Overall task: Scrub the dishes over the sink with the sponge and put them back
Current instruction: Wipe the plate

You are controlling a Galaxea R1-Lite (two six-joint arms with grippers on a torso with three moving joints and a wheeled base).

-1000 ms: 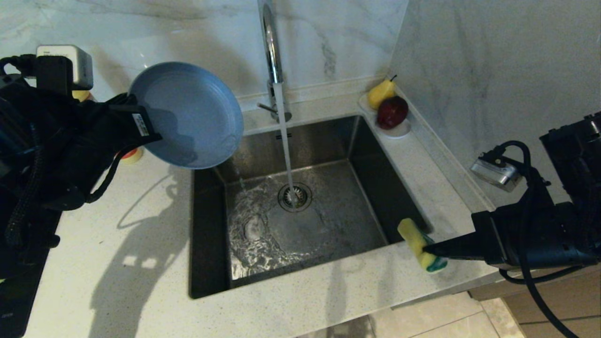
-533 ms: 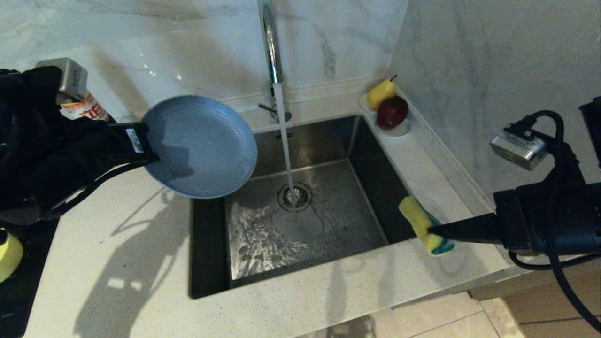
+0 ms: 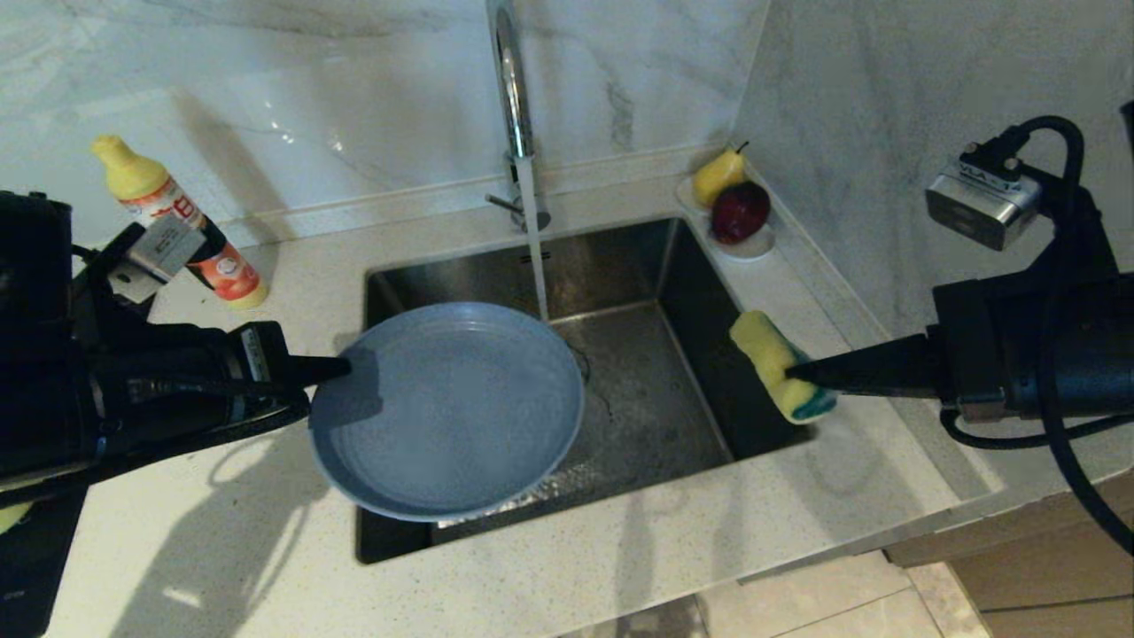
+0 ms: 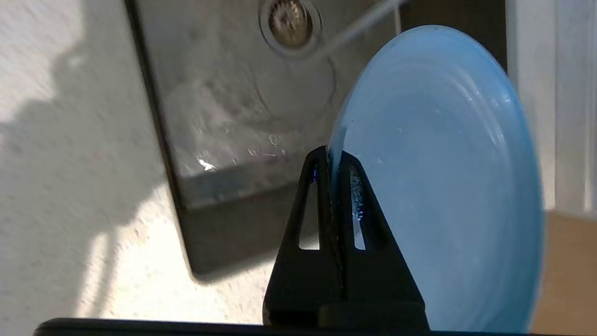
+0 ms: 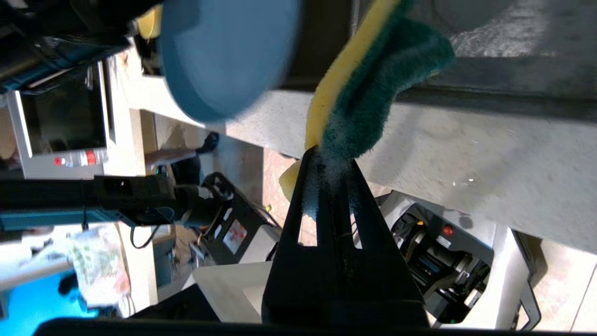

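2 grippers' jaws clamped: left gripper [image 3: 341,368] on plate [image 3: 447,412] rim, right gripper [image 3: 795,379] on sponge [image 3: 780,365]; green face clearest in right wrist view.

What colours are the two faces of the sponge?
Sponge: yellow foam with a dark green scouring face, clearest in the right wrist view.

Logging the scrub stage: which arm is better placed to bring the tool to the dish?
The right. Its gripper is shut on the yellow-and-green sponge at the steel sink's right edge, while the left gripper holds the grey-blue round plate by its rim over the basin.
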